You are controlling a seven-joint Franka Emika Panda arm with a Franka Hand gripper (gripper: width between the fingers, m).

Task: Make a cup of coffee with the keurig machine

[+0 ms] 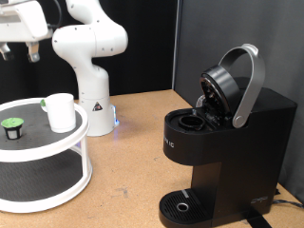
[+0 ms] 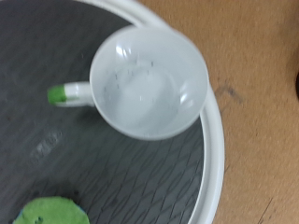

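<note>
The small white cup (image 1: 60, 111) stands upright and empty on the top tier of a round white tray (image 1: 57, 152). In the wrist view the cup (image 2: 149, 82) is seen from above, its green-tinged handle (image 2: 65, 93) to one side. A dark green-topped pod (image 1: 12, 126) sits beside it on the tray and also shows in the wrist view (image 2: 51, 213). The black keurig machine (image 1: 228, 142) stands at the exterior view's right with its lid (image 1: 233, 85) raised. My gripper (image 1: 19, 55) hangs open and empty high above the tray, at the exterior view's top left.
The white arm base (image 1: 90, 95) stands behind the tray. The tray has a lower tier (image 1: 38, 185), and its white rim (image 2: 217, 140) shows in the wrist view. Brown tabletop (image 1: 133, 180) lies between tray and machine. The machine's round drip tray (image 1: 182, 204) is at its foot.
</note>
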